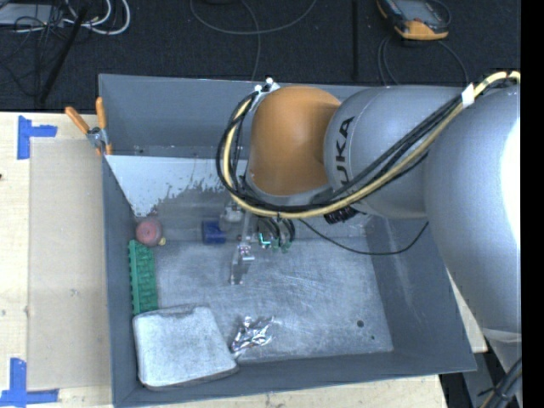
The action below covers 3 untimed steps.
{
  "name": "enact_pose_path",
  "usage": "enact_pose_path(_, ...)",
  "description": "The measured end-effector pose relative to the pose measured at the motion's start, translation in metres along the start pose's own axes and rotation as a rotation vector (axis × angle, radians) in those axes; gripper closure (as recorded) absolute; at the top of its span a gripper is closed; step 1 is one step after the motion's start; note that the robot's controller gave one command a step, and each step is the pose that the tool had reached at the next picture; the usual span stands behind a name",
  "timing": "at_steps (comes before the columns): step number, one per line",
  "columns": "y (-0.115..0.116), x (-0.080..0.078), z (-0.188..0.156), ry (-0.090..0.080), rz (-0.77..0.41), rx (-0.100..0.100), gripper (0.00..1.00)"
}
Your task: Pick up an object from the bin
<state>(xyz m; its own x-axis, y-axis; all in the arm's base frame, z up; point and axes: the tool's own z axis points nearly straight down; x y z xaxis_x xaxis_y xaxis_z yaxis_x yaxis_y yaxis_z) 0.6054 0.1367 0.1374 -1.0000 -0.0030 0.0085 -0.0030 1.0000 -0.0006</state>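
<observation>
The jaws hang low near the middle of the bin [340, 313], just beside a small blue block [212, 232], probably the nearest pick; whether they are open cannot be told. The crumpled foil [252, 334] lies right beside the large grey pad, unobstructed.

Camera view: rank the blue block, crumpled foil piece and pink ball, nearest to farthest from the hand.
1. Blue block, just upper left of the hand.
2. Crumpled foil piece, below it near the bin's front.
3. Pink ball, far left: clearly farthest.
</observation>
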Motion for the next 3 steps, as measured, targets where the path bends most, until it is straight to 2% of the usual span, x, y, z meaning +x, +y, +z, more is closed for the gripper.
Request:
enact_pose_path(1, -0.023, 0.057, 0.066, -0.011, -0.367, 0.0, 0.0)
enact_pose_path(2, -0.063, 0.125, 0.019, -0.005, -0.557, 0.003, 0.0)
enact_pose_path(3, -0.026, 0.124, 0.062, -0.027, -0.632, 0.005, 0.0)
